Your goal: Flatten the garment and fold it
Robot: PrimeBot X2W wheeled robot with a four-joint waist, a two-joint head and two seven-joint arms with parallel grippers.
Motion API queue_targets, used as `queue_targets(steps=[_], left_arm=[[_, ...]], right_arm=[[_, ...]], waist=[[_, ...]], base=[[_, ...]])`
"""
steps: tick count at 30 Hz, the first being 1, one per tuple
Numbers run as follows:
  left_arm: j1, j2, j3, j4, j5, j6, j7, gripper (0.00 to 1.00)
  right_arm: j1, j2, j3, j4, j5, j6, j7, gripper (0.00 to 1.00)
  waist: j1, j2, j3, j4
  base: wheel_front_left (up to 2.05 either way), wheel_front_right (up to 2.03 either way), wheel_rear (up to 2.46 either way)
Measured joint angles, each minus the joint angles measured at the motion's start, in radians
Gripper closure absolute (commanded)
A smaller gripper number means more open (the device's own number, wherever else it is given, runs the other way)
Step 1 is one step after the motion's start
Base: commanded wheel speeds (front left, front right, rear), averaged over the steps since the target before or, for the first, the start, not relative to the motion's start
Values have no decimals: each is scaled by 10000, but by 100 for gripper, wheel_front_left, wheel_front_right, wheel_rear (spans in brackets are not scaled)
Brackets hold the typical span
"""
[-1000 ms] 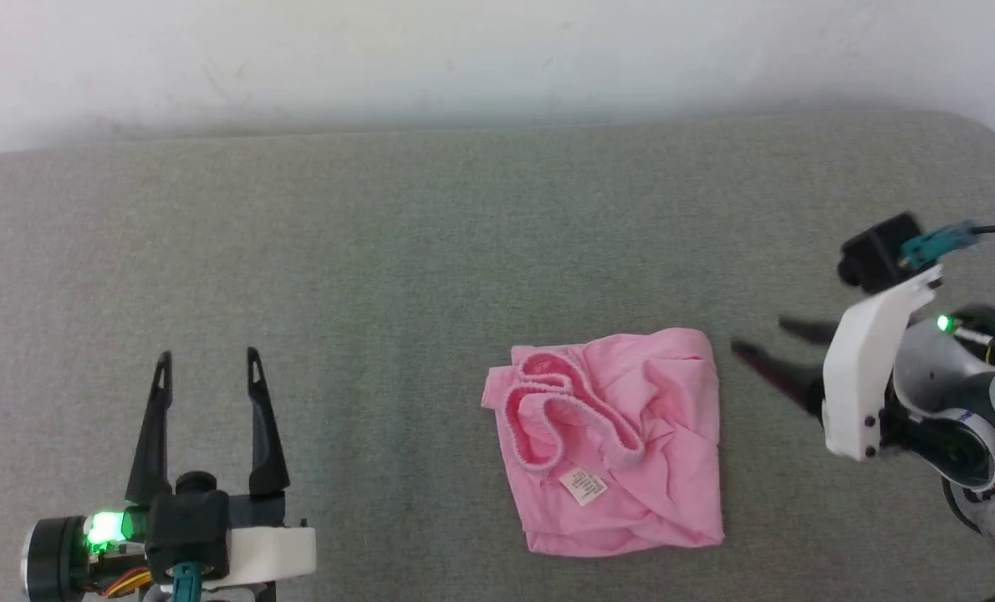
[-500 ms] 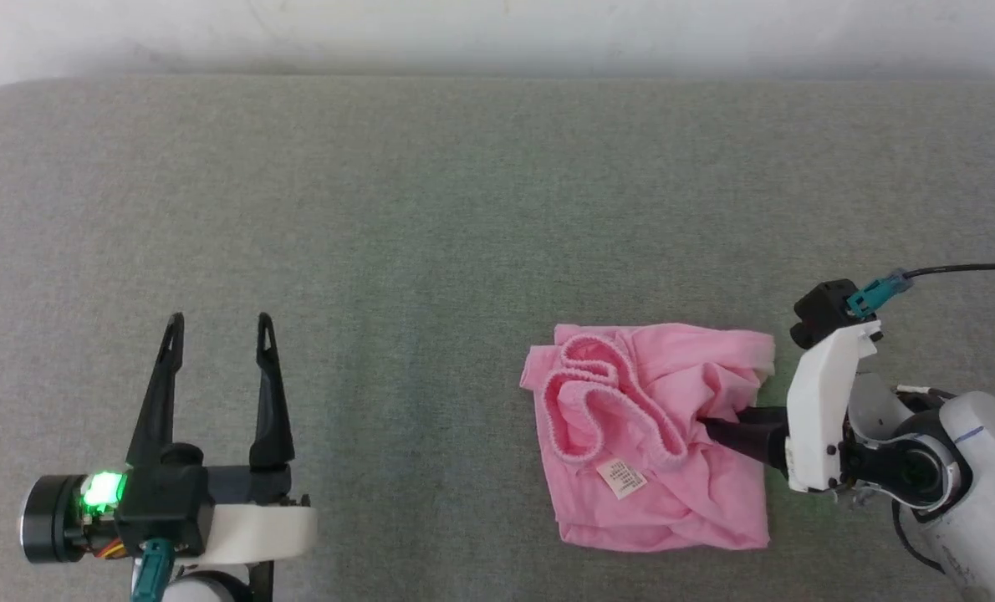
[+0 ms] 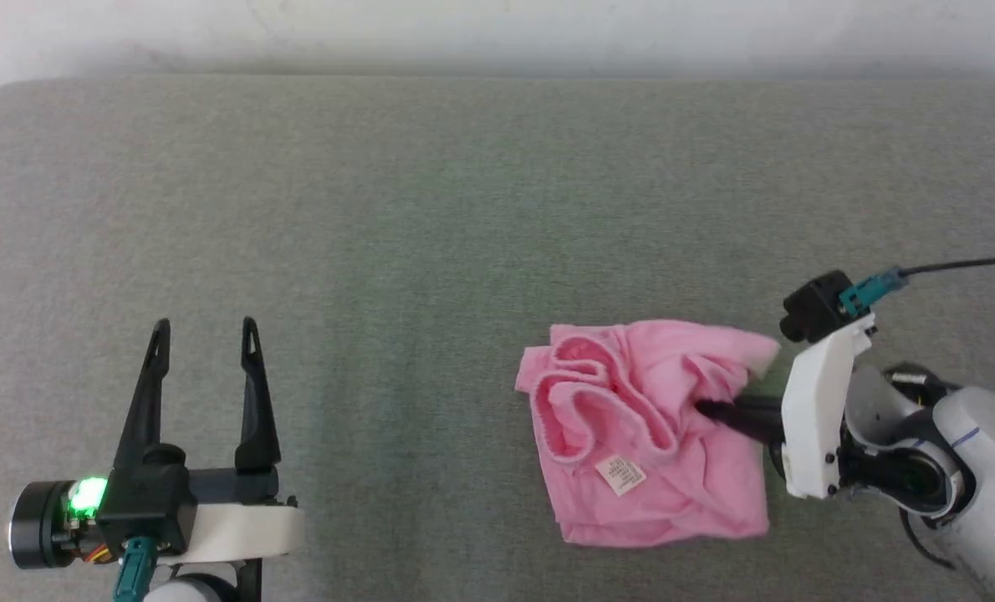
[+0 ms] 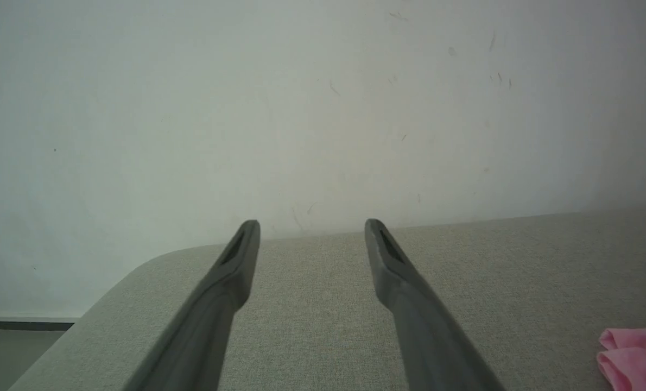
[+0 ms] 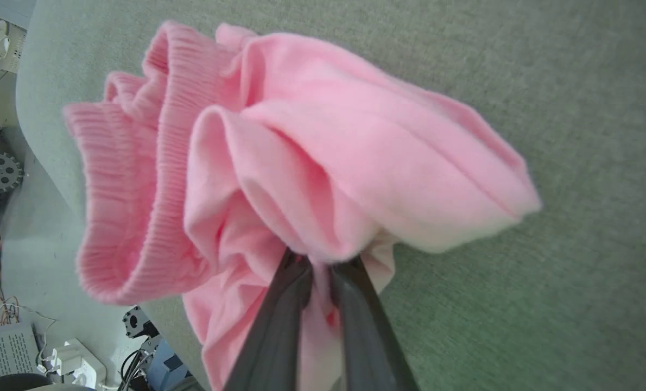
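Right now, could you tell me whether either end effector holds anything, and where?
The right end effector pinches a bunched fold on the garment's right side; the left end effector is open, empty.

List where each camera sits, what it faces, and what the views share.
Head view: on the head, facing down at the grey cushion; left gripper open lower left, right gripper at right.
Left wrist view: left wrist, facing the wall across the cushion; own fingers spread.
Right wrist view: right wrist, facing the garment its fingers pinch.
Shared: all three show the garment.
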Motion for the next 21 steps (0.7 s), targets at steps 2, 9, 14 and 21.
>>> queue_targets(steps=[2, 9, 14, 21], left_arm=[[2, -8, 67, 0, 90, -10, 0, 0], [-11, -4, 199, -94, 428, 13, 0, 0], [-79, 113, 188, -334, 616, 199, 0, 0], [-560, 688, 234, -732, 779, 424, -2, 0]], right_arm=[[-233, -222, 211, -489, -77, 0, -282, 100], [-1323, -1530, 859, -1862, -1177, 2, -953, 100], [-1853, -2508, 1055, -1904, -1806, 2, -1156, 100], [-2617, -3101, 1156, -468, -2871, 10, -1685, 100]], waist=[[0, 0, -30, -170], [0, 0, 28, -1088], [0, 0, 283, -1959], [-1, 0, 1062, -3086]], base=[[0, 0, 0], [0, 0, 0], [0, 0, 0], [0, 0, 0]])
